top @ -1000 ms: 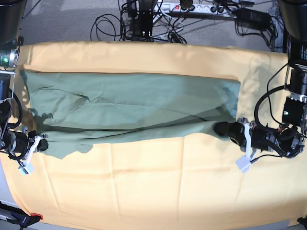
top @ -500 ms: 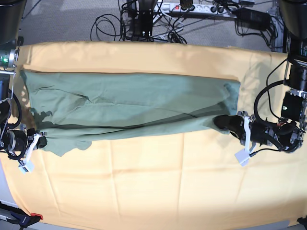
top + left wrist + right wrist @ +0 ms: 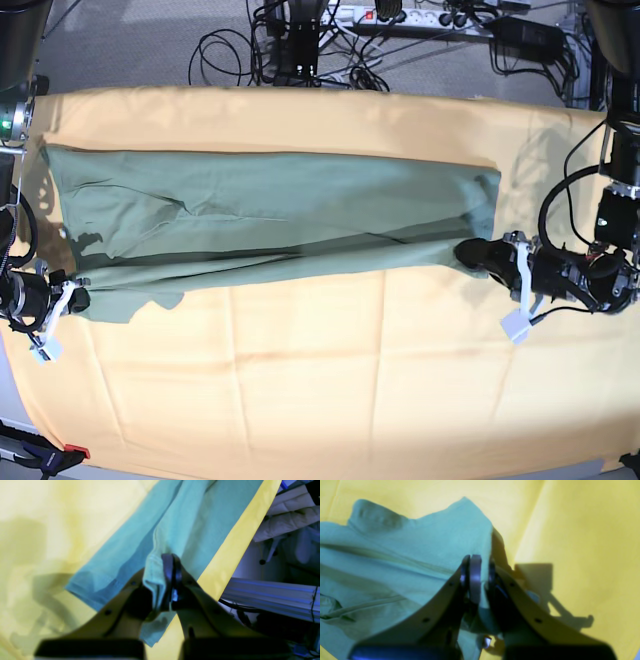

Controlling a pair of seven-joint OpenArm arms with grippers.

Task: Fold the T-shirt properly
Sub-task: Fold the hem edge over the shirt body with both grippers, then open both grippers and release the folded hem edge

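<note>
Near edge held up (both ends pinched)

Left gripper [image 3: 478, 255] and right gripper [image 3: 72, 298], both clamping the T-shirt [image 3: 280, 215], have carried its hem toward 12 o'clock, probably mid-fold.

T-shirt [image 3: 270, 215] plain sage-green, no print; cloth [image 3: 300, 380] under it yellow-orange, plain; grippers' fingers [image 3: 478, 252] black.

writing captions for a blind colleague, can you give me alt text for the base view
A sage-green T-shirt lies stretched in a long band across a yellow-orange cloth, seen from above. The left gripper on the picture's right and the right gripper on its left each pinch one end of the near edge. Cables and a power strip lie on the floor behind.
</note>
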